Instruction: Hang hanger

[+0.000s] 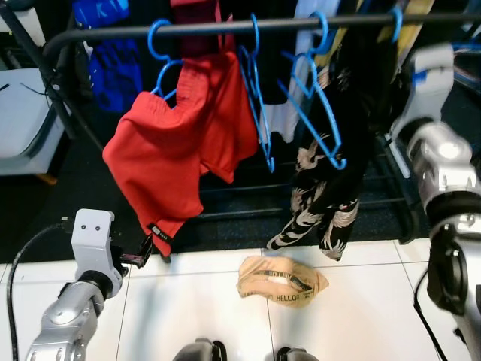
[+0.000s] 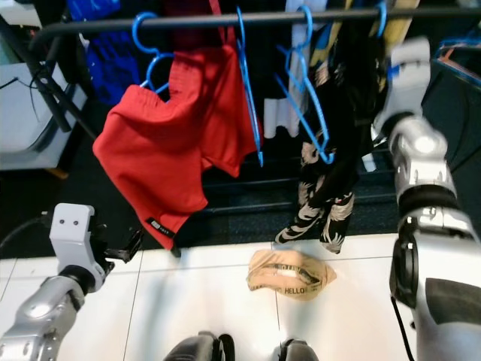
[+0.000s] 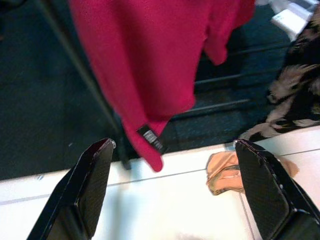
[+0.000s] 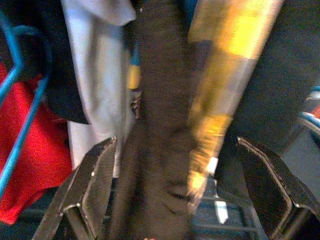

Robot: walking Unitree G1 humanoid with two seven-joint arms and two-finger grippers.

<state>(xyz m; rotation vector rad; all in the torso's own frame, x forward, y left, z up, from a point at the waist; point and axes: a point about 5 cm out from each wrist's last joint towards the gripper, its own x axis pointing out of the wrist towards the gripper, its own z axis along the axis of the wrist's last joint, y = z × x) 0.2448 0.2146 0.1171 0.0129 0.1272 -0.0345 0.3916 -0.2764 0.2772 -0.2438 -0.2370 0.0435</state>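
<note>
Both grippers, left gripper (image 3: pixel 172 192) and right gripper (image 4: pixel 177 187), spread wide and empty; blue hanger (image 1: pixel 319 113) hangs hook-up from the rail (image 1: pixel 248 26), long axis sloping down

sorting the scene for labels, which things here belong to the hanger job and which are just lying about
Belongs to the job:
- blue plastic hangers
- black metal clothes rail
- red shorts on a hanger
- left gripper, open and low
- right gripper, open, up by the rail

Just lying about:
- tan printed cloth on the white tile floor
- black patterned garment
</note>
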